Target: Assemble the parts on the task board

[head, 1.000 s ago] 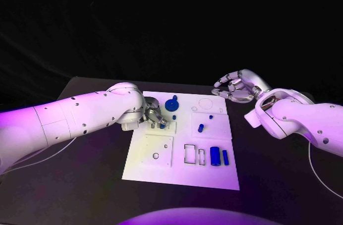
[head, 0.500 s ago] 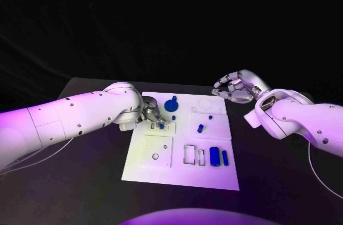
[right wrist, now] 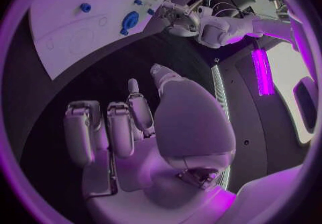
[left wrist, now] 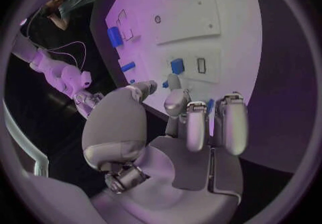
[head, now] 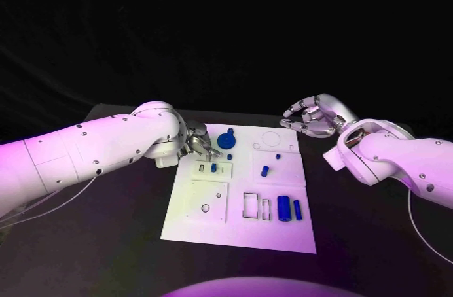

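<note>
Sitting on the black surface [head: 113,238]: the white task board [head: 198,225]. Hovering over its far left corner, the left hand [head: 199,144], fingers [left wrist: 231,127] loosely curled and apart, holding nothing. Lying just beside those fingers, a small blue part [head: 214,168] in its recess beside a slot. Resting near the far edge, a round blue part [head: 226,139]. Lying near the right edge, two blue cylinders [head: 289,208]. Hanging off the board's far right corner, the right hand [head: 311,116], fingers curled apart, gripping nothing.
</note>
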Robot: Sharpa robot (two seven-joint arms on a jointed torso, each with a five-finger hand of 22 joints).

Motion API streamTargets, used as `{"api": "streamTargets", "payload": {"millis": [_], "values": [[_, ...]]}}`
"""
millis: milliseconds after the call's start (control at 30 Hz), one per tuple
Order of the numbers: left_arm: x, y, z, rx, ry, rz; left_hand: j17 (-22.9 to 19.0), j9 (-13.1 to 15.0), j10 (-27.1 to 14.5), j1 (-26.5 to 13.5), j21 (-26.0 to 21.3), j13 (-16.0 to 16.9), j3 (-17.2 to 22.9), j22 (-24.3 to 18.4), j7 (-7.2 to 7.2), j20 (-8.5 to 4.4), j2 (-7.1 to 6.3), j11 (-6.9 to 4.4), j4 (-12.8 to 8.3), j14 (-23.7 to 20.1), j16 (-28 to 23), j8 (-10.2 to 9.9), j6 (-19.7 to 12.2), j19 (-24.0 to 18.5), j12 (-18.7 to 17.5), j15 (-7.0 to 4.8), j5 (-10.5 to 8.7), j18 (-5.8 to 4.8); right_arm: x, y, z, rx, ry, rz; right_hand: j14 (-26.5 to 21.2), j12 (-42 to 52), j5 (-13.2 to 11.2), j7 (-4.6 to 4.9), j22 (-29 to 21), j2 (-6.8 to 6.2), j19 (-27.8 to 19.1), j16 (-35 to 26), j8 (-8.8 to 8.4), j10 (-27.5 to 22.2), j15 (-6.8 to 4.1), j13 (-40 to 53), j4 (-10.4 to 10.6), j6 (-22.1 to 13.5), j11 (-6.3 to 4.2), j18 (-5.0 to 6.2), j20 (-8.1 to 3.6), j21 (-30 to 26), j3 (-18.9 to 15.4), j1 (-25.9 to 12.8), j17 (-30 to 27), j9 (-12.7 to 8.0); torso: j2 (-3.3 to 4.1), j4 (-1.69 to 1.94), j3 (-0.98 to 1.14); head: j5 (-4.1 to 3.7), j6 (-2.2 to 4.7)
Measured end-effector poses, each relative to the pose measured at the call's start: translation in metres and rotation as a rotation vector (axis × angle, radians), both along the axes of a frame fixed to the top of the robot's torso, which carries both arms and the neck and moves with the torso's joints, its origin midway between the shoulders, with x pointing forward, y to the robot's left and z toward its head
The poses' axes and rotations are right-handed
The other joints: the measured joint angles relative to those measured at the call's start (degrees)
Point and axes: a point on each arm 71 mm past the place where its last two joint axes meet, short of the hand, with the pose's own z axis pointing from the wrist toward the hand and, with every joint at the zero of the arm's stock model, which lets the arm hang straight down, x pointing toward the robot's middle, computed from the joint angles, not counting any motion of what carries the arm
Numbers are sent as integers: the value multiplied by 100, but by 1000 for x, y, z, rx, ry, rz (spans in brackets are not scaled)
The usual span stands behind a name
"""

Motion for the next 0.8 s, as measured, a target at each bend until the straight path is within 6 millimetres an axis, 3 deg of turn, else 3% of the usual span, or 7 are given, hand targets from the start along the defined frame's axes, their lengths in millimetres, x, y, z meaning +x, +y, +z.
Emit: {"api": "streamTargets", "payload": {"millis": [67,133,267,367,467,800], "values": [[4,4,8,0,-15,9,0,8,-148,13,-28,-205,-89,0,58,0,13,22,1,0,0,-57,-70,0,-187,0,0,0,0,0,0,0,0,-1,0,0,0,0,0,0,0,0,0,0,0,0,0,0,0,0,0,0,0,0,0,0,-1,1,1,1,10],[12,10,19,3,-36,26,0,3,-419,106,-158,-630,-173,-110,116,1,81,78,-2,0,-27,-168,-246,-44,-577,1,0,1,0,-1,0,-1,0,-2,0,0,0,0,0,0,0,0,0,0,0,0,0,0,0,0,0,0,0,0,0,0,-4,1,3,1,17],[26,24,31,12,-64,66,0,-148,-706,397,-268,-1077,-289,-307,293,91,75,234,-10,0,-68,-518,-546,-134,-972,103,22,1,0,-2,0,-1,0,-4,0,0,0,0,4,0,0,0,0,0,0,0,0,0,0,0,0,0,0,0,0,0,-7,9,6,0,28],[35,29,34,20,-74,92,0,-230,-797,428,-292,-1215,-363,-335,376,112,42,306,12,0,-68,-678,-643,-155,-1082,145,33,1,1,-1,0,-2,0,-4,0,0,0,0,5,0,0,0,0,0,0,0,0,0,0,0,0,0,0,0,-1,0,-7,13,3,0,38],[41,31,36,27,-84,103,0,-274,-795,432,-295,-1215,-463,-332,375,121,39,305,21,1,-68,-753,-643,-164,-1090,186,2,1,1,-1,0,-2,0,-4,0,0,0,0,5,15,0,0,0,0,0,0,0,0,0,0,0,0,0,-15,-1,0,-4,13,-1,5,40],[57,34,32,93,-90,116,0,-306,-795,432,-294,-1137,-494,-259,375,145,39,305,20,0,-68,-777,-642,-141,-1009,186,1,1,1,0,-2,-2,2,-1,0,0,0,0,4,23,0,0,0,0,0,0,0,0,0,0,0,0,0,-22,-1,0,14,4,-4,47,38]]}}
